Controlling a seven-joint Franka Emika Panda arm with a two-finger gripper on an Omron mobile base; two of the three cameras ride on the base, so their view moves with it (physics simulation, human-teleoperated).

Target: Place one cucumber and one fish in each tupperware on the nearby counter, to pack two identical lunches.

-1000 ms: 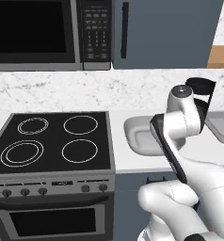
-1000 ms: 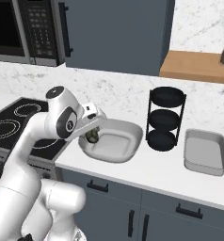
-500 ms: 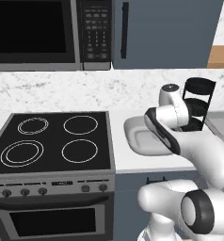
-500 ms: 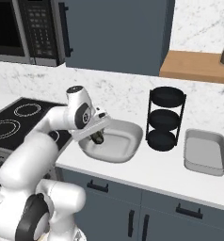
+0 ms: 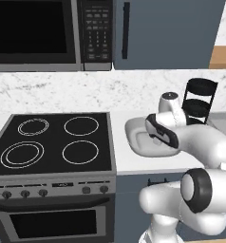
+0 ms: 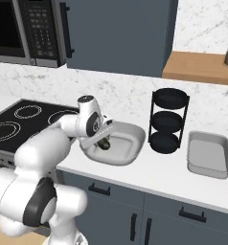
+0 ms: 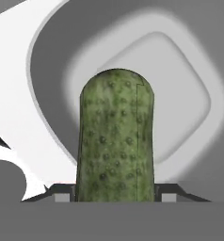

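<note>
A dark green, bumpy cucumber (image 7: 116,136) sticks out from my gripper (image 7: 115,193), which is shut on its lower end. Beneath it lies the wide white tupperware (image 7: 48,70), whose hollow is bare in the hand view. From the right base view, the gripper (image 6: 104,141) hangs tilted just inside the left half of that tub (image 6: 135,139), with the cucumber (image 6: 105,143) as a dark spot at its tip. In the left base view my forearm crosses over the tub (image 5: 131,130). The smaller light-grey tupperware (image 6: 209,168) stands further right on the white counter (image 6: 149,174). No fish is in view.
A black three-tier rack (image 6: 168,119) stands between the two containers, close to the tub's right rim. The black stovetop (image 5: 53,142) lies to the left of the tub. Microwave (image 5: 39,33) and cabinets hang above; a wooden shelf (image 6: 197,67) juts out at the right.
The arm has shifted a little with the cucumber, still over the white tub, and the hand has come down lower.
</note>
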